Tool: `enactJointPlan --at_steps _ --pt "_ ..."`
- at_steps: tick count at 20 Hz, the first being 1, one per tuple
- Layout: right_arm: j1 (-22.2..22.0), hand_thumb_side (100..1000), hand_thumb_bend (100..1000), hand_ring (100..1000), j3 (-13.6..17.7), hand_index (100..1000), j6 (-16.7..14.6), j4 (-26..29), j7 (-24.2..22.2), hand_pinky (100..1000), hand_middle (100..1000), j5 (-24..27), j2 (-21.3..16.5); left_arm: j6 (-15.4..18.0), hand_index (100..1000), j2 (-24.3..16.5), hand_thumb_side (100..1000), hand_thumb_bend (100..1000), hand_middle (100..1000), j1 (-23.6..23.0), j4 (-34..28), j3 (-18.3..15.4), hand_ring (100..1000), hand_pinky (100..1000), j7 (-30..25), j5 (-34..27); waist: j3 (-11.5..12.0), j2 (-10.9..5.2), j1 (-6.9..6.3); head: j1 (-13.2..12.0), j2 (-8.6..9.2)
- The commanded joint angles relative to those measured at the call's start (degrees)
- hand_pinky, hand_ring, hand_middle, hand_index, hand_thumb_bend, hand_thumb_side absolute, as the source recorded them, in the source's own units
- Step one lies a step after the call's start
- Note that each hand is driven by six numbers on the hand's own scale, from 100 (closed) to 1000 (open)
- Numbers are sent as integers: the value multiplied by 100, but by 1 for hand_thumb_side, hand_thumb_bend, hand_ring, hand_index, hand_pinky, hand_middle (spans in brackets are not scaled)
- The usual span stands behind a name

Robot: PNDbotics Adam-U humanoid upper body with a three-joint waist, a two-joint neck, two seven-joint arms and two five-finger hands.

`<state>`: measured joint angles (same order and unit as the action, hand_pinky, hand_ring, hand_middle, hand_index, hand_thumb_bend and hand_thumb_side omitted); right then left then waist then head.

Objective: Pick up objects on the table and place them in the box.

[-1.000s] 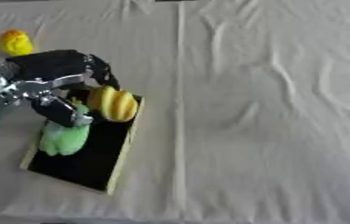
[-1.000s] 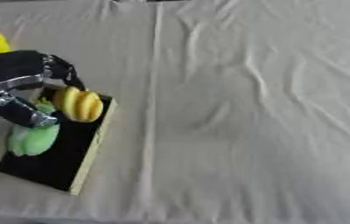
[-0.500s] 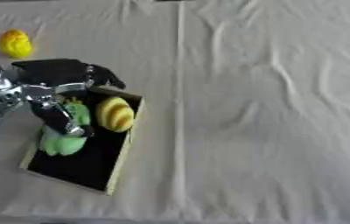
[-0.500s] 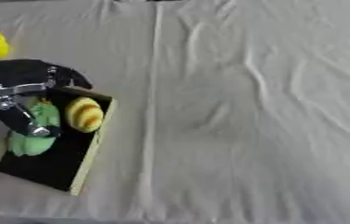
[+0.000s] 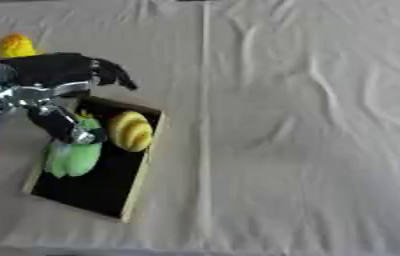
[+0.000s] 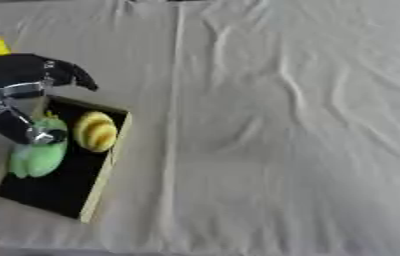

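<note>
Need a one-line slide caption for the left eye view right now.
Left hand open above the black box, which holds a yellow ridged object and a green object; another yellow object waits on the cloth.

The cloth [image 5: 308, 125] over the table is matt, off-white fabric, creased in long folds. The box [image 5: 142, 175] has a pale wood-like rim and a flat matt black floor. The left hand [image 5: 59, 80] is matt black with shiny silver metal parts. The striped yellow thing [image 5: 131, 131] looks ridged; the green thing [image 5: 70, 159] looks soft and dull.
</note>
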<state>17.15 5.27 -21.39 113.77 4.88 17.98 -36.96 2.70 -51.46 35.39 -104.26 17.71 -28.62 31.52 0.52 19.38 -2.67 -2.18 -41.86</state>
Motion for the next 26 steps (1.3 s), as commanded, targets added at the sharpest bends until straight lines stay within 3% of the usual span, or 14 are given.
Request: enactJointPlan --at_steps 1,6,13,19,26 --pt "36 525 100 839 90 844 -13 82 58 987 659 -21 -139 -257 898 -338 100 413 837 50 19 -570 873 903 347 63 18 -141 16 42 -12" --pt "57 525 100 838 110 845 -103 82 133 984 663 -36 -229 -632 902 -246 100 404 858 559 1433 -1088 888 908 750 245 28 -150 34 38 3" --pt "67 525 100 838 112 844 -144 82 159 985 662 -39 -250 -431 908 240 100 454 839 1500 3568 -1290 886 913 838 589 13 -85 72 -18 98" --pt "118 525 100 838 126 844 -183 82 174 985 662 -32 -274 -301 905 598 114 504 820 2038 4729 -1521 880 910 867 1004 -24 -16 85 -75 210" --pt "188 525 100 837 100 843 -175 82 150 987 659 -14 -281 -356 919 929 128 500 836 2488 5688 -1783 887 914 1039 1419 -98 79 59 -158 312"
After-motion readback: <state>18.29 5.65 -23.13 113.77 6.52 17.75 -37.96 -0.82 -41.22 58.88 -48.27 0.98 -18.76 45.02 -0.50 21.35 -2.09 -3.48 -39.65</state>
